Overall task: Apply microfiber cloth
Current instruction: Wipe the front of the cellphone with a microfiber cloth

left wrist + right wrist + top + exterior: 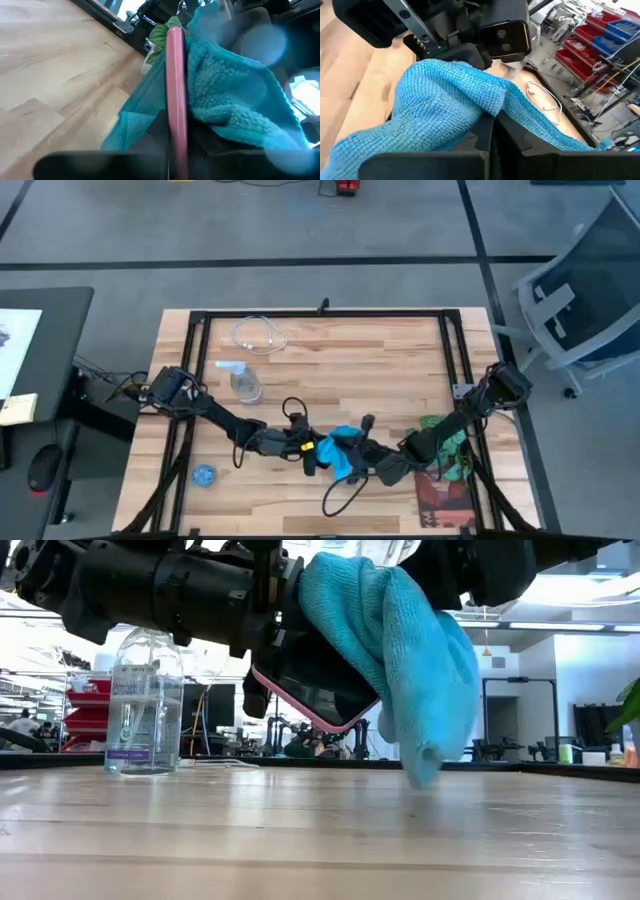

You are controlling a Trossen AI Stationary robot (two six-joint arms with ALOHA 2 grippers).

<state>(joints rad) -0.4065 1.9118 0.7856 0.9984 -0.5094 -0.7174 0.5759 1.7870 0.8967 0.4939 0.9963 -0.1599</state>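
Note:
A black phone in a pink case (318, 705) hangs tilted above the table's near middle, with my left gripper (312, 452) shut on it. The bright blue microfiber cloth (340, 448) is draped over the phone, bunched; one corner (425, 775) hangs down to about the tabletop. My right gripper (373, 460) comes in from the right and is shut on the cloth. In the left wrist view the phone's pink edge (175, 85) stands between folds of cloth (235, 100). My left gripper holds the phone by its end nearest the arm (176, 145), pinched between the two fingers, which reach in roughly level from the table's left. The phone is lifted clear of the table and tilted. The cloth covers much of it. My right gripper pinches a bunched fold of the cloth (487, 117) between its fingers, coming from the table's right. How many layers it has does not show. The cloth lies over the phone and hangs slack below it.
A clear spray bottle (245, 385) and a white cable (258, 335) lie at the far left of the table. A small blue disc (204, 474) sits near left. A green thing (445, 438) and a reddish pad (445, 502) lie under the right arm. A black cable (340, 498) loops near the front edge.

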